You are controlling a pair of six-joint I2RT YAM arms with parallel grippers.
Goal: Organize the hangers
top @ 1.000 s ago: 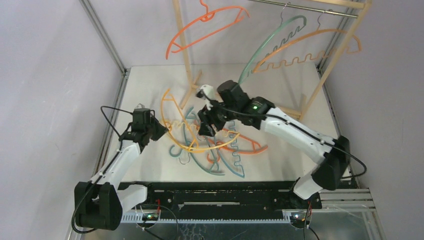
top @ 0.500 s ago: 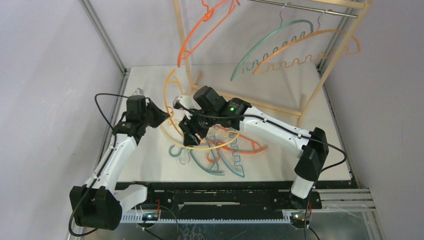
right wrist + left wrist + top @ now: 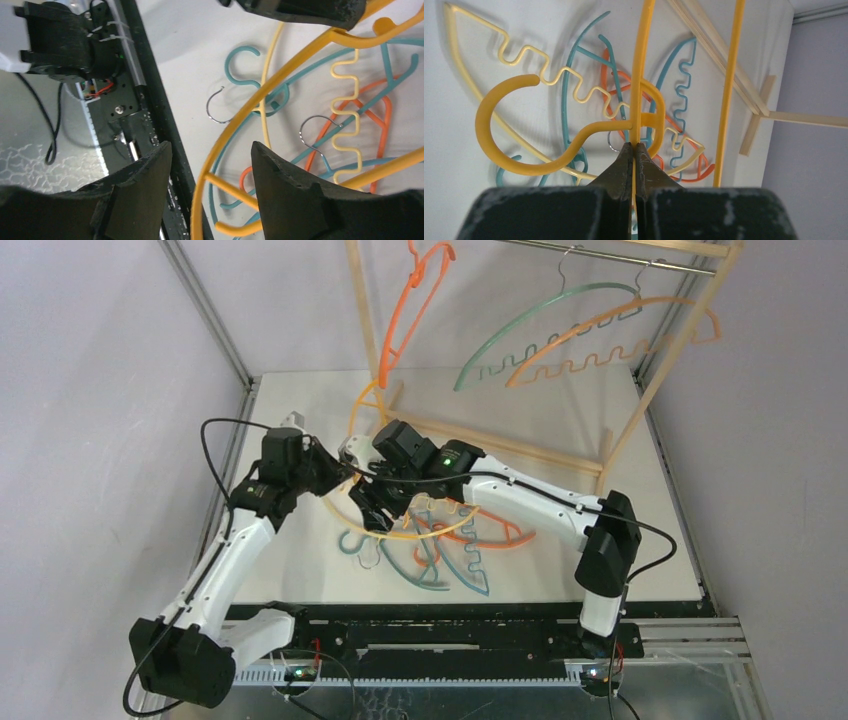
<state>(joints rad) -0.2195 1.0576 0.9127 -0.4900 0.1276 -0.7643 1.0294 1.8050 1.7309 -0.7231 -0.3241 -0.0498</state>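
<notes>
The left gripper is clamped on a thin bar of the yellow hanger, close by its hook, so the hanger tips up on edge over the left of the table. Another yellow hanger lies across the pile. The right gripper sits just right of the left one with its jaws wide. From the wrist the yellow arc runs through the gap, though I cannot tell whether it touches. This looks like a handover, so the right arm, nearer the rack, can take the hanger. Three hangers are already on the far rod, and several more lie tangled near the middle.
</notes>
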